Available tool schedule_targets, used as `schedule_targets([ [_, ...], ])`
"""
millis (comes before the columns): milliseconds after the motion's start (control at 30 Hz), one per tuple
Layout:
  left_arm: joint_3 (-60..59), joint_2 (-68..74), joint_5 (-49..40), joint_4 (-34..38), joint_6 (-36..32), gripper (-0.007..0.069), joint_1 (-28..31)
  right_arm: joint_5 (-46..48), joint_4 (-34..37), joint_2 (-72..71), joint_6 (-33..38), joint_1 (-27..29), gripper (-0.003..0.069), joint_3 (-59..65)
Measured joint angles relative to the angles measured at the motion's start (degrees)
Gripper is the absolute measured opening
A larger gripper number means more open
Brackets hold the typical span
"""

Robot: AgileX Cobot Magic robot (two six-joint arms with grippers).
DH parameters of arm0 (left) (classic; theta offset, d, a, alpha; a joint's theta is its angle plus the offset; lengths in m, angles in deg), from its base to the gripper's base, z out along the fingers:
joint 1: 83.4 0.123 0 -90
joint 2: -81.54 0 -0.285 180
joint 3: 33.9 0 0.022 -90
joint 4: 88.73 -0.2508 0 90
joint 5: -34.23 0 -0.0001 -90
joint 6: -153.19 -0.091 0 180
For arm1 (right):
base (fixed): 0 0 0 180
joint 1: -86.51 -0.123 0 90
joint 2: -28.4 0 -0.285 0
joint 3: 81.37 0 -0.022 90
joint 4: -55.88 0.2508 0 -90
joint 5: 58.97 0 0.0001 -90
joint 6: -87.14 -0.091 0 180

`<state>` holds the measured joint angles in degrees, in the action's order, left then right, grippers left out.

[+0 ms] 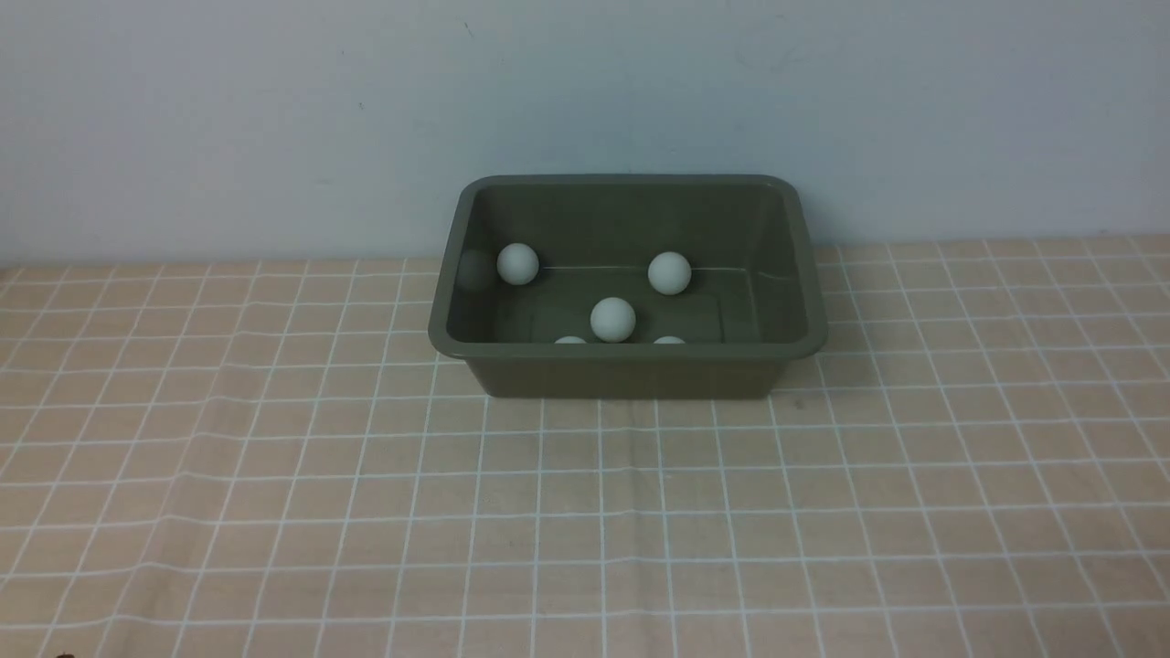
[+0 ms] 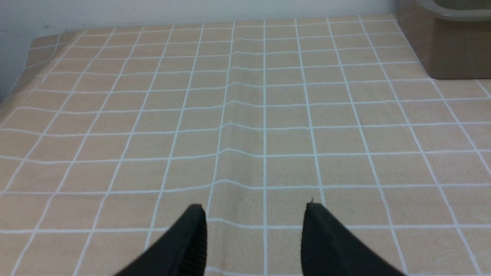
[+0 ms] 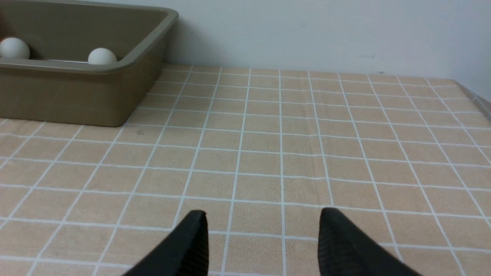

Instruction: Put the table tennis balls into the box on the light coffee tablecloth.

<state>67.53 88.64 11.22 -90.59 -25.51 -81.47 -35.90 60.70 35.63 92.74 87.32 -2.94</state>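
The balls (image 1: 613, 320) are small, round and plain white, with a matte surface that shades to grey on the underside; whether they carry any print is too small to tell. There are five of them, and all five lie in the box (image 1: 631, 371). Three show whole in the front view: one in the far left part, one in the far right part, and one nearer the middle. The other two show only their tops above the near rim, one on either side of that middle ball. A dim round reflection shows on the box's left inner wall. There is one box, dark olive green, with rounded corners, a rolled rim and sloping walls, its top open. It sits on the one cloth (image 1: 585, 512), peach-beige with a white grid and a few wrinkles, close to the pale wall (image 1: 585, 91). The left jaws (image 2: 256, 207) are open, with only cloth seen between their dark tips; the right jaws (image 3: 265, 212) are open too, likewise with nothing between them. The box and its balls are well beyond both pairs of jaws, ahead and to the right of the left jaws, ahead and to the left of the right jaws.
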Motion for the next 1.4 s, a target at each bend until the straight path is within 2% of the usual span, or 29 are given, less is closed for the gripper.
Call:
schedule_targets([
  [300,0.00,0.00,-0.18,-0.07,-2.70,0.0277,0.06,0.00,0.00,0.00,0.00,0.00,0.0365,0.00],
  [1400,0.00,0.00,-0.18,-0.02,-2.69,0.0277,0.10,0.00,0.00,0.00,0.00,0.00,0.0365,0.00],
])
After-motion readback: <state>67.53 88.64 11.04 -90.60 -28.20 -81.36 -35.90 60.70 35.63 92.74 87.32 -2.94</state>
